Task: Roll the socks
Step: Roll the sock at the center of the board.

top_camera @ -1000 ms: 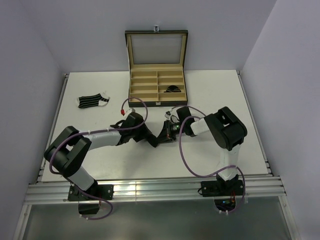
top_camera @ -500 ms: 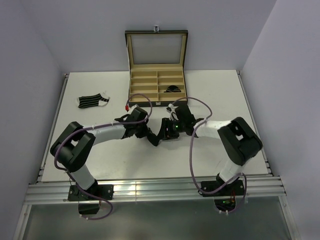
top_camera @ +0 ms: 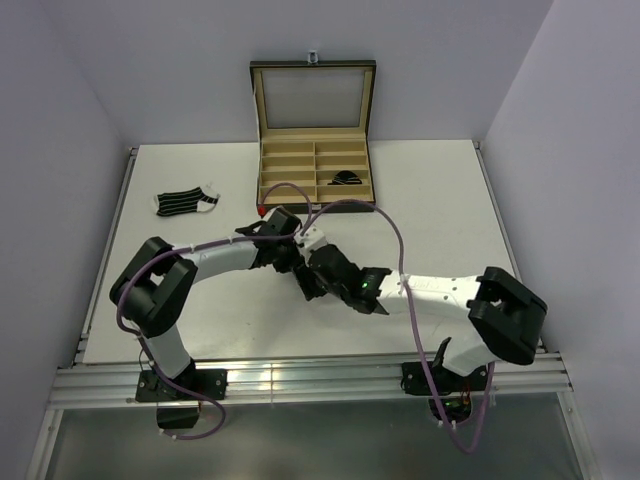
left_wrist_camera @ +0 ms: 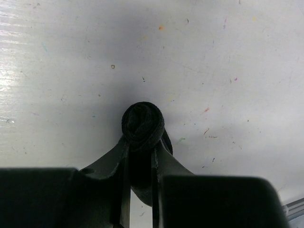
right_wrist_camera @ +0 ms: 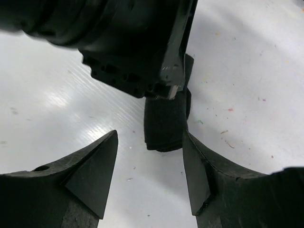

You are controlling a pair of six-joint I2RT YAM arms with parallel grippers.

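Left gripper (left_wrist_camera: 140,145) pinching rolled sock (left_wrist_camera: 142,123), right gripper (right_wrist_camera: 149,142) spread just beside

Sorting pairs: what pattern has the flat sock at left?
The sock: black with thin white stripes; top external view.

From above, everything looks bright and even to me. The white table (top_camera: 450,200) shines, and the arms drop only soft grey shadows on it. The metal rail (top_camera: 250,378) at the near edge has a shiny streak.

In the left wrist view the table glows white on the left. A big soft shadow sits around the rolled sock (left_wrist_camera: 142,124). The left gripper (left_wrist_camera: 141,141) is black and fuzzy up close.

The right wrist view has a glare patch on the left.
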